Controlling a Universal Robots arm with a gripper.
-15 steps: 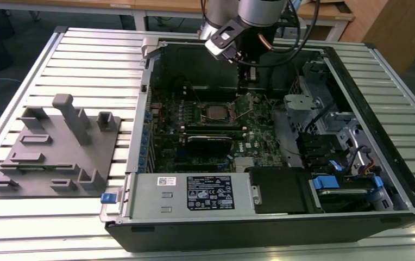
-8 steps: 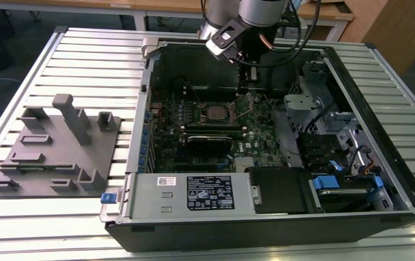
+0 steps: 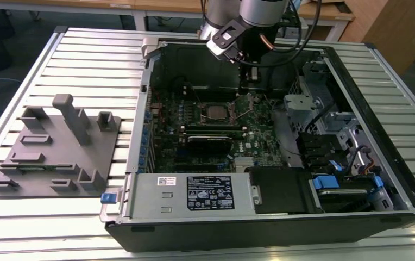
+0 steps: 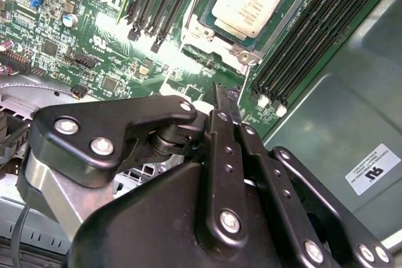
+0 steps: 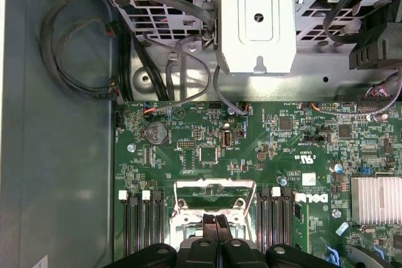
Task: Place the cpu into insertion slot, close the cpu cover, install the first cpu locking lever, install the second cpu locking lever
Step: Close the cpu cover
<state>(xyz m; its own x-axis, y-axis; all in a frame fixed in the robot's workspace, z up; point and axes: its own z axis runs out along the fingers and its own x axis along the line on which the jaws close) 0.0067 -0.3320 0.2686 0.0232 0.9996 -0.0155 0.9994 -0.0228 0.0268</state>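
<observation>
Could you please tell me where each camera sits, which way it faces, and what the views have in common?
Exterior view: high off the table, looking down into the open computer case; the arm reaches in.
Second wrist view: behind the shut gripper, looking past it at the cpu on the motherboard.
First wrist view: on the wrist, looking past the gripper over the motherboard towards a metal bracket.
Shared: both wrist views show the gripper and motherboard.

Exterior view high over open computer case (image 3: 265,231), both wrist views close above motherboard (image 5: 264,149), all sharing the insertion slot (image 4: 207,32).
</observation>
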